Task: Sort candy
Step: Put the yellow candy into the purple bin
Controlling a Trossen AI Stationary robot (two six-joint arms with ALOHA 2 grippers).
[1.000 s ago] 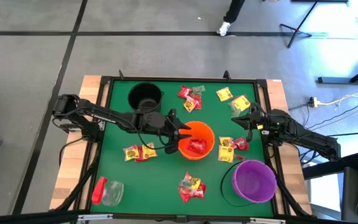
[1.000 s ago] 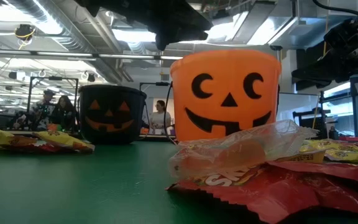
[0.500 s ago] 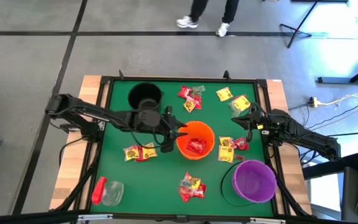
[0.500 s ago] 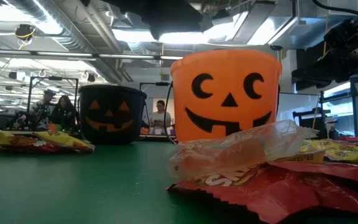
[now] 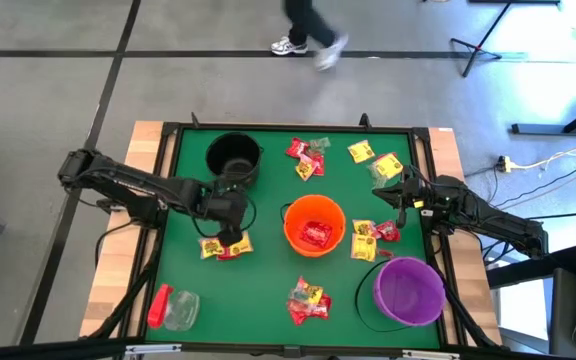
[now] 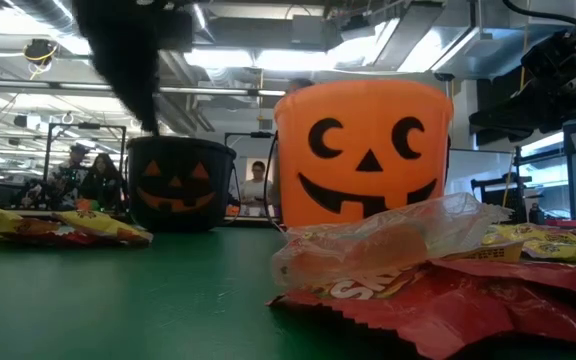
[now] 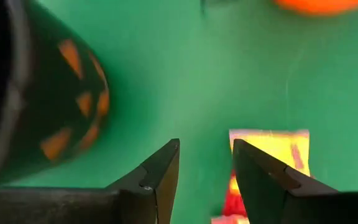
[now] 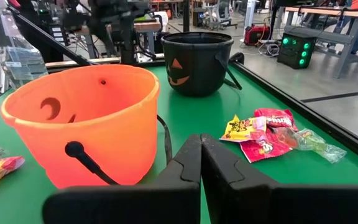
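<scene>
Hovering, jaws parted and empty: left gripper (image 5: 230, 232), above a yellow-and-red candy pile (image 5: 224, 245) near the table's (image 5: 190, 280) left edge, beside the black bucket (image 5: 234, 155). Right gripper (image 5: 396, 199): clenched, idle near the right edge. Orange bucket (image 5: 313, 226), mid-table, holds red packets. Other candy scattered around. Step, judged: reaching for a packet. Next: lower, straddle one, close.
</scene>
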